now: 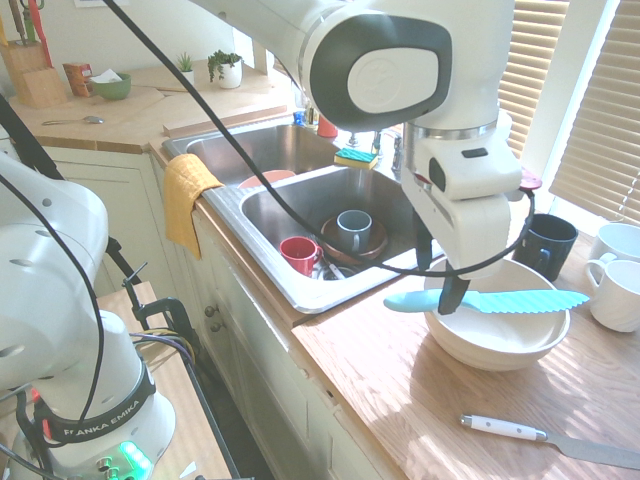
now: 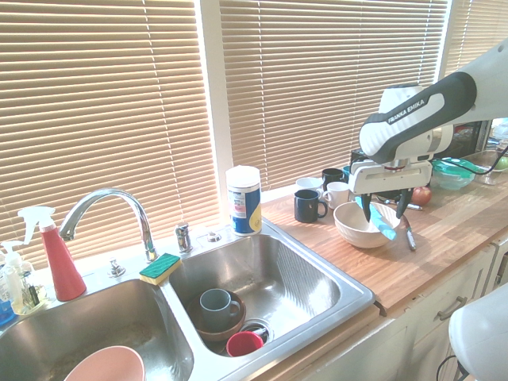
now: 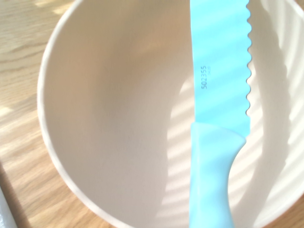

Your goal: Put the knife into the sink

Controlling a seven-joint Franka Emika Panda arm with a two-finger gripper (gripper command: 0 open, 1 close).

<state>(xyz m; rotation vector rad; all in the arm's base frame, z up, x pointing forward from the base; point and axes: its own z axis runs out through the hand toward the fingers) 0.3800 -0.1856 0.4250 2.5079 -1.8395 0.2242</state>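
Bench: light wood-grained top [image 1: 350, 365], sunlit in streaks, over pale cabinets [image 1: 255, 345].
Windows: slatted tan blinds [image 2: 333, 87] behind the bench.
Sink: stainless, double-basin [image 1: 310, 298]; the basin nearer the bowl holds a red cup [image 1: 299, 255], a grey mug [image 1: 354, 230] and a brown dish [image 1: 372, 247].
Sponge: green and yellow [image 1: 355, 158], on the sink's ledge.
Turquoise knife: out of the sink, lying across the cream bowl [image 1: 480, 340] on the bench; its serrated blade [image 1: 530, 302] spans the opening, handle [image 1: 408, 301] projecting towards the bench's front edge.
Pincer [image 2: 385, 208]: wide, its fingers standing apart over the bowl, the knife between them.
White-handled knife [image 1: 500, 427]: flat on the bench, near the bowl, metal blade.
First exterior view only: yellow towel [image 1: 188, 200] over the sink's front edge; knife block [image 1: 32, 75], potted plants [image 1: 225, 70] and green bowl with white contents [image 1: 111, 87] on the far worktop.
Second exterior view only: red spray bottle with white head [image 2: 62, 262], whole; blue-labelled canister [image 2: 244, 201]; red apple [image 2: 421, 196] beyond the cream bowl.
Wrist view only: small dark digits [image 3: 204, 77] legible on the turquoise blade, near the handle.
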